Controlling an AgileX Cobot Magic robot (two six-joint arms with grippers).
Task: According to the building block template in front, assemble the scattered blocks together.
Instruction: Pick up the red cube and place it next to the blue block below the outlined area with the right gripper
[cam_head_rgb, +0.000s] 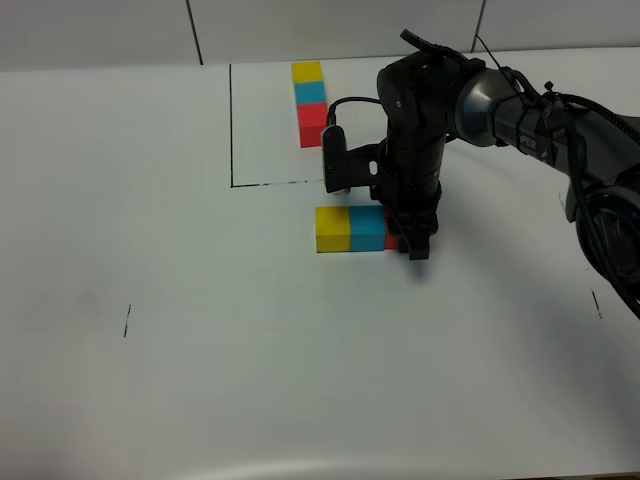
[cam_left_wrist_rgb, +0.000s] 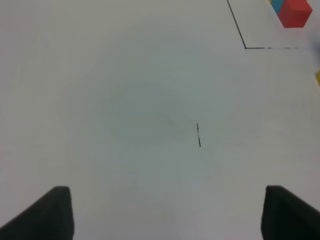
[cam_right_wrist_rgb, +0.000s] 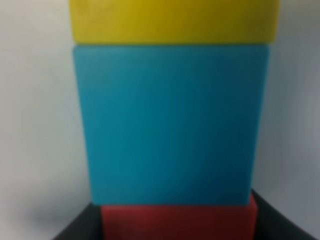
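The building block template (cam_head_rgb: 310, 100) is a yellow, cyan-blue and red row at the back, inside a drawn black outline (cam_head_rgb: 232, 130); its red end (cam_left_wrist_rgb: 295, 12) also shows in the left wrist view. In front of the outline, the yellow block (cam_head_rgb: 332, 229) and the blue block (cam_head_rgb: 366, 228) touch in a row. The red block (cam_head_rgb: 391, 240) sits against the blue one, mostly hidden by my right gripper (cam_head_rgb: 412, 245). The right wrist view shows yellow (cam_right_wrist_rgb: 175, 20), blue (cam_right_wrist_rgb: 170, 125) and red (cam_right_wrist_rgb: 177, 222) in line, with the gripper's dark fingers (cam_right_wrist_rgb: 80, 227) shut on the red block. My left gripper (cam_left_wrist_rgb: 167, 215) is open over bare table.
Short pen ticks mark the white table at the left (cam_head_rgb: 127, 320) and at the right (cam_head_rgb: 597, 303); the left one (cam_left_wrist_rgb: 198, 135) lies ahead of my left gripper. The right arm (cam_head_rgb: 500, 105) and its cables reach in from the right edge.
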